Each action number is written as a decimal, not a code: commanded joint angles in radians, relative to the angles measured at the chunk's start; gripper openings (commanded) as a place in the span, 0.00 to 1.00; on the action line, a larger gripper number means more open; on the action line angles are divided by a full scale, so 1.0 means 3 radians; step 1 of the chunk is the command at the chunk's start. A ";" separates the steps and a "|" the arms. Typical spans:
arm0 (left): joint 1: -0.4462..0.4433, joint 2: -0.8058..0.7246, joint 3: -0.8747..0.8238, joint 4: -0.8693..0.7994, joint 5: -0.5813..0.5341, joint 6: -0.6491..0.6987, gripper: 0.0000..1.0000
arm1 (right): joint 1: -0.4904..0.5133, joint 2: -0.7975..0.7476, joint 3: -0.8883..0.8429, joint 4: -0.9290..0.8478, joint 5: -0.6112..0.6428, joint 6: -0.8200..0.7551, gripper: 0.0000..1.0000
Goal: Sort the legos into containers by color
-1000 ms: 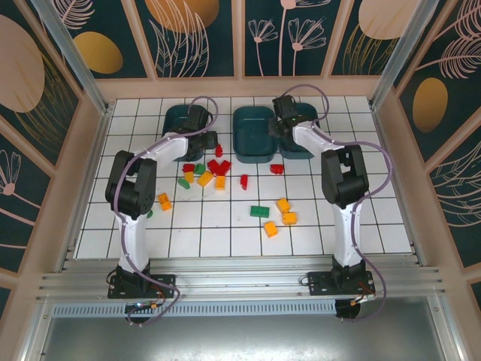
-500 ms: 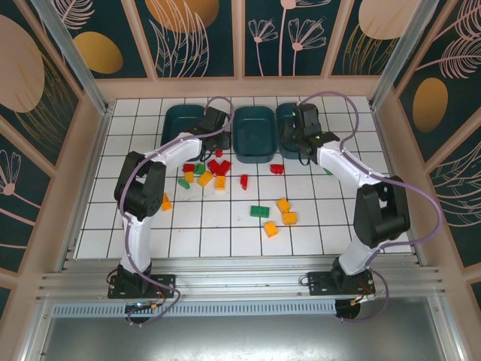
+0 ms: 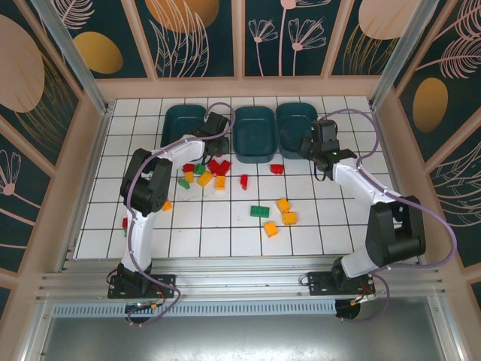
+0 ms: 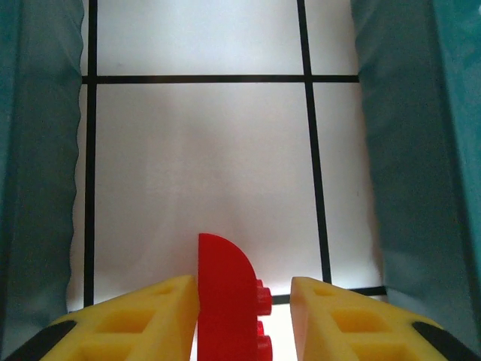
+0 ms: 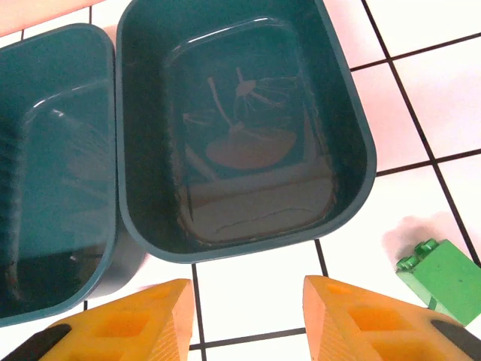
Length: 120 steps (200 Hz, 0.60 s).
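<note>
i've got the left gripper [image 4: 244, 292] spread around the red curved brick [image 4: 224, 293] on the tile [image 4: 203, 150] between two teal tubs [image 4: 417, 150], one finger [image 4: 150, 310] touching, gap on the studded side, so an uneven pinch could twist it loose; right gripper [image 5: 248, 301] hangs spread, empty, by the right-hand tub [image 5: 359, 162].

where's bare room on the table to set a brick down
The front tile rows, nearer than the orange bricks, are bare. So are the tiles left of the left tub. It's crowded at the brick pile in front of that tub.
</note>
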 commanded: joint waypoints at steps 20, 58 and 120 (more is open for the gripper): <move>0.0012 0.0132 -0.0004 0.0004 0.0049 -0.0014 0.36 | -0.0011 -0.0113 -0.0076 0.0137 -0.0052 0.0057 0.43; 0.0012 0.0145 -0.0007 -0.0019 0.0150 0.0028 0.39 | -0.0031 -0.0170 -0.0113 0.0131 -0.0051 0.0033 0.44; 0.0014 0.0028 -0.0044 -0.0026 0.0008 0.0101 0.43 | -0.0096 -0.0157 -0.0155 0.0194 -0.0164 0.0036 0.44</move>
